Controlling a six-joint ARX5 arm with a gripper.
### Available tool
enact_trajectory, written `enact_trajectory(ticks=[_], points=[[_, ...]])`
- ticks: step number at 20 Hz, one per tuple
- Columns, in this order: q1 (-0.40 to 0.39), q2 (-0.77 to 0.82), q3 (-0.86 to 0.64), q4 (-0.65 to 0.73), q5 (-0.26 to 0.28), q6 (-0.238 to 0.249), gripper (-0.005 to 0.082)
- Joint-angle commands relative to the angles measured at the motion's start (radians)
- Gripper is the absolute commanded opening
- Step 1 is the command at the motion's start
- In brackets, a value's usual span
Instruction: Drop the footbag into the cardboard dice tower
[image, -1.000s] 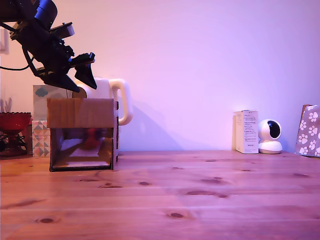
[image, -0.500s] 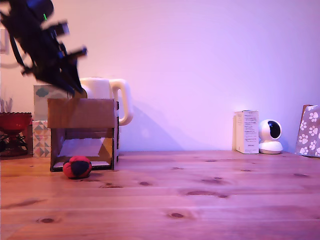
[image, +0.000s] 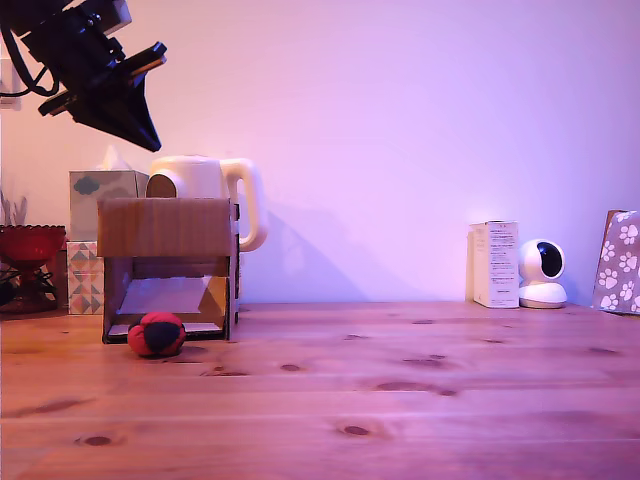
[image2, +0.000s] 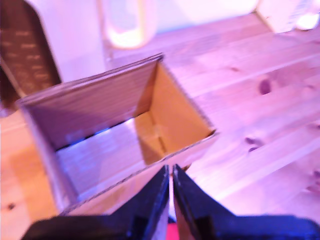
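Note:
The red and black footbag (image: 155, 334) lies on the wooden table just in front of the lower opening of the cardboard dice tower (image: 165, 228). My gripper (image: 148, 138) hangs in the air above the tower, toward the exterior view's left, and holds nothing. In the wrist view the gripper (image2: 169, 170) has its fingers nearly together over the tower's open top (image2: 100, 105), which is empty inside. A sliver of red, the footbag (image2: 172, 231), shows between the fingers.
A cream kettle (image: 205, 190) stands right behind the tower, with tissue boxes (image: 98, 190) and a red bowl (image: 28, 241) at the exterior view's left. At the back right are a white carton (image: 493, 263), a small camera (image: 541, 272) and a paw-print bag (image: 620, 262).
The footbag dropped through the tower, rolled out of the lower opening and now rests on the table. My gripper has lifted up and to the exterior view's left.

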Motion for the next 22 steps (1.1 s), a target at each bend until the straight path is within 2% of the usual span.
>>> enact_trajectory(ticks=[1,6,8,10,13,15,18,22], points=[[-0.011,-0.066,-0.084,0.035,0.006,0.004,-0.0021],[-0.014,-0.227,-0.381,0.233,0.039,-0.008,-0.0021],[-0.021,-0.307,-0.530,0.353,0.040,-0.037,-0.0021],[-0.026,-0.378,-0.681,0.490,0.019,-0.074,-0.0021],[-0.026,-0.451,-0.880,0.681,0.002,-0.090,-0.0021],[-0.026,-0.472,-0.982,0.766,-0.015,-0.118,-0.0021],[-0.026,-0.475,-1.083,0.822,-0.035,-0.132,-0.0021],[-0.033,-0.474,-1.115,0.818,-0.035,-0.132,-0.0020]])
